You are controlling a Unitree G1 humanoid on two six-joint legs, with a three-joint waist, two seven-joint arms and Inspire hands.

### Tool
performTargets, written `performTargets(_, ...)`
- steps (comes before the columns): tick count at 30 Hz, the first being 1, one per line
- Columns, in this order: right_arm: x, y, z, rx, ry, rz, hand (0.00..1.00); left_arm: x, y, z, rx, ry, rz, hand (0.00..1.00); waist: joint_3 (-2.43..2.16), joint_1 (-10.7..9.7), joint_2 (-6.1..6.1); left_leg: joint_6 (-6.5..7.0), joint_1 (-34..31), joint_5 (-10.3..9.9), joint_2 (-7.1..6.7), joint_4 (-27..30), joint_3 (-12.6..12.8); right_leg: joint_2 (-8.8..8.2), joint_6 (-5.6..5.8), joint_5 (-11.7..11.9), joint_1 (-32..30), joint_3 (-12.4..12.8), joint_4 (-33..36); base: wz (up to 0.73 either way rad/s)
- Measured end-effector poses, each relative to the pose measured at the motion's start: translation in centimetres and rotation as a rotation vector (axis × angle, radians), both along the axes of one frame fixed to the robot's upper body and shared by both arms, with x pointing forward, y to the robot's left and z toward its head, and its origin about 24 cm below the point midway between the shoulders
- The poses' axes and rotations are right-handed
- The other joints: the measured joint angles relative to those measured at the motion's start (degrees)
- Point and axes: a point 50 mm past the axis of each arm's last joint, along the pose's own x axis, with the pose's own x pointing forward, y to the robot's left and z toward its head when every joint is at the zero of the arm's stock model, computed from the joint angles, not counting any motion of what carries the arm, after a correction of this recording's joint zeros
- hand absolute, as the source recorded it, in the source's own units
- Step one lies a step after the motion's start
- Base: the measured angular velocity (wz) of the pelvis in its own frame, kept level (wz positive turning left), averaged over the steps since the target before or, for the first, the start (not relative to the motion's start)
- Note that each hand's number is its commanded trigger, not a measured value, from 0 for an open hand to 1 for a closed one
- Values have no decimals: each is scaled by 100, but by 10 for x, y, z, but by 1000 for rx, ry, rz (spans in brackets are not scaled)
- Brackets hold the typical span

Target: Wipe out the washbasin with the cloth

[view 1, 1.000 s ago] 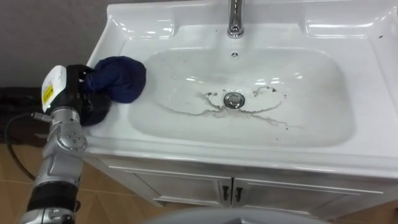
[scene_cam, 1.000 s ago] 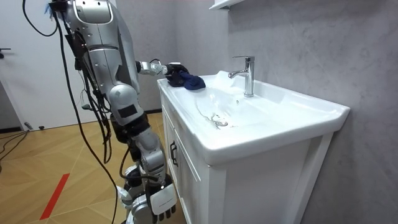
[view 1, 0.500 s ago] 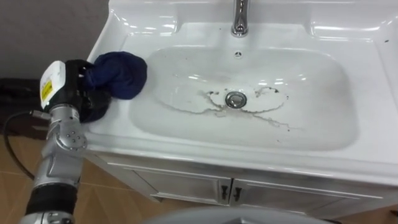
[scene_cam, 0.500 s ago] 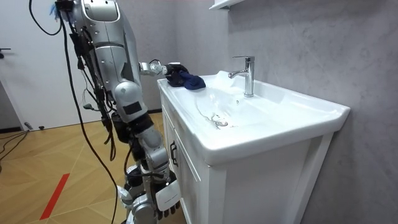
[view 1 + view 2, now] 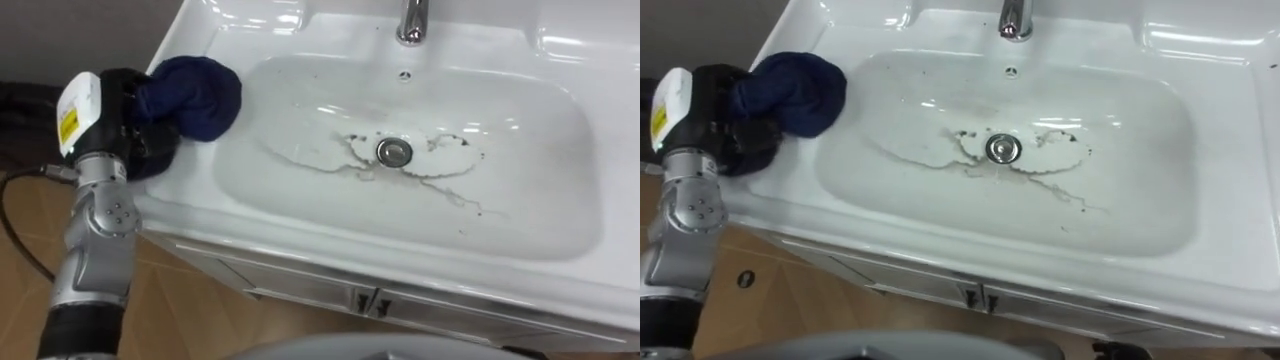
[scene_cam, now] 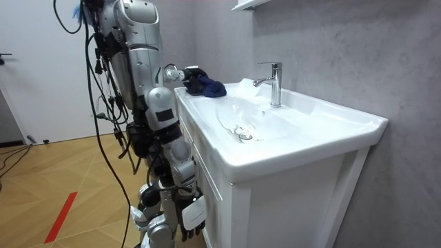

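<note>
Stands close against the front of the white vanity cabinet (image 6: 227, 207) on a wooden floor (image 6: 55, 179), at the room view's left end of it. Reaches the left hand (image 5: 118, 110) up to the basin (image 5: 330, 215) and grips a bunched dark blue cloth (image 5: 198, 95), fingers curled round the wad and partly buried in it. Rests that cloth on the flat ledge at about 10 o'clock from the drain (image 5: 394, 151), right at the lip of the bowl, touching the white surface. Hangs the right hand (image 6: 195, 215) low beside the cabinet front in the room view, too small there to tell whether open or closed. Seen inside the bowl: thin dark dirty streaks (image 5: 440, 185) branching from the drain toward 9 o'clock and toward 4 o'clock, with small specks near their ends, well apart from the cloth. At 12 o'clock from the drain, a chrome faucet (image 5: 411, 20) upright on the back ledge, with a small overflow hole between it and the drain. Below the front rim, at 6 o'clock, two small dark cabinet handles (image 5: 365, 300) side by side.
</note>
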Motion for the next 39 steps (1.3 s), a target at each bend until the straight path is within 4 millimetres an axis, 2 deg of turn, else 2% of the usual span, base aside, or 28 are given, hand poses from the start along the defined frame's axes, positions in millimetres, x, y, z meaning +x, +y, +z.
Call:
performTargets(3, 1, -1, 0, -5, 0, 19, 0, 3, -14, 18, 6, -95, -77, 100, 7, 65, 21, 0, 20, 0, -13, -10, -25, -7, 0, 0, 52, -3, -3, 0)
performTargets(5, 2, -1, 1, -6, -10, 25, 0, 3, -19, 23, 8, -129, -106, 100, 23, 67, 38, 0, 68, 1, -41, -37, -25, -3, 0, 0, 61, -3, -7, -3)
performTargets(13, 5, -1, 1, -6, -32, 50, 0, 4, -33, 20, 7, -129, -176, 100, 33, -50, 45, 1, 74, 1, -40, -41, -82, 4, 1, 0, 48, -2, -7, -2)
performTargets(18, 4, 2, 0, 7, -30, 56, 0, 4, -43, 36, 22, -206, -236, 100, 40, -75, -23, 1, 76, 1, -41, -39, -134, 0, 1, 0, 54, -7, -6, 2)
performTargets(23, 4, 3, -1, 9, -30, 60, 0, 2, -53, 44, 22, -255, -298, 100, 30, -74, -50, 1, 75, 1, -46, -39, -138, -5, 1, 0, 56, -10, -6, 1)
performTargets(28, 4, 3, -1, 3, -34, 66, 0, 2, -60, 41, 16, -246, -327, 100, 25, -87, -50, 1, 56, 1, -47, -35, -138, -4, 1, 0, 60, -28, -5, 0)
performTargets(32, 4, 3, -1, -2, -34, 66, 0, 2, -65, 39, 106, -226, -350, 100, 5, -119, -19, 1, 64, 1, -46, -34, -135, -4, 1, 0, 91, -17, -5, 0)
performTargets(34, 3, 2, -1, -4, -24, 69, 0, 2, -65, 38, 154, -208, -357, 100, 5, -206, -8, 1, 79, 1, -49, -13, -141, -5, 1, 0, 120, -22, -6, 0)
performTargets(35, 3, 1, 0, -6, -21, 75, 0, 3, -65, 35, 189, -189, -363, 100, 16, -219, 18, 1, 99, 1, -49, -3, -142, -8, 1, 0, 147, -23, -5, 0)
performTargets(36, 2, 0, 0, -8, -14, 77, 0, 3, -65, 30, 220, -161, -367, 100, 0, -241, 45, 1, 102, 1, -48, 5, -138, -9, 1, 0, 153, -19, -2, 0)
performTargets(37, 1, -1, 0, -10, -8, 75, 0, 3, -65, 27, 231, -144, -366, 100, 4, -255, 53, 1, 101, 1, -48, 6, -138, -9, 1, 0, 155, -19, -2, 0)
performTargets(39, 1, -3, 1, -17, 7, 68, 0, 4, -67, 10, 244, -47, -369, 100, 20, -316, 83, 1, 81, 1, -46, 15, -133, -3, 1, 0, 139, -17, 12, 0)
